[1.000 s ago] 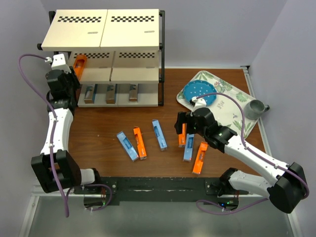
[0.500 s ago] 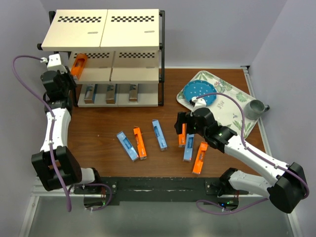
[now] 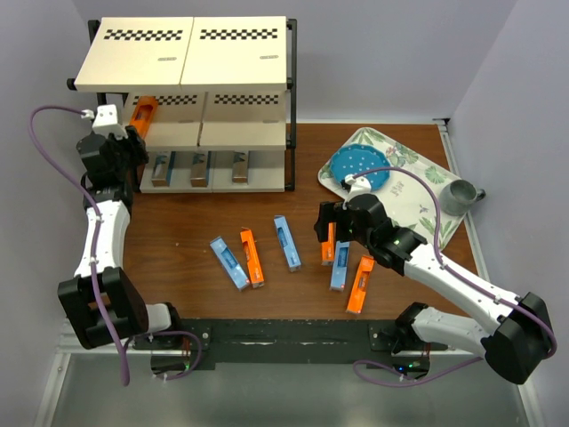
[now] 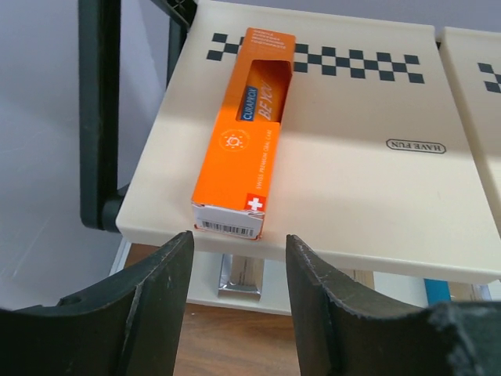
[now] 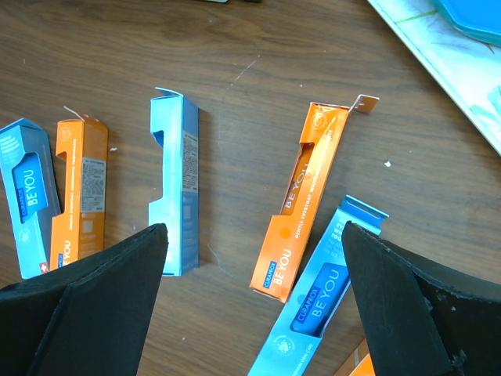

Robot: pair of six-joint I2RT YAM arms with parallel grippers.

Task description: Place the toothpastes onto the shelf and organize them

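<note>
The shelf [image 3: 191,53] hides much of its lower tiers from above; three grey toothpastes [image 3: 197,167] poke out below. The left gripper [image 4: 239,243], jaws apart and empty, faces an orange carton [image 4: 244,141] lying on the middle tier. The right gripper [image 5: 254,231], spread wide, hovers over loose cartons [image 3: 286,242], half covering one.

Right of the orange carton [image 4: 243,149] the middle board [image 4: 360,204] lies open — black post [image 4: 99,117] flanks left.
</note>
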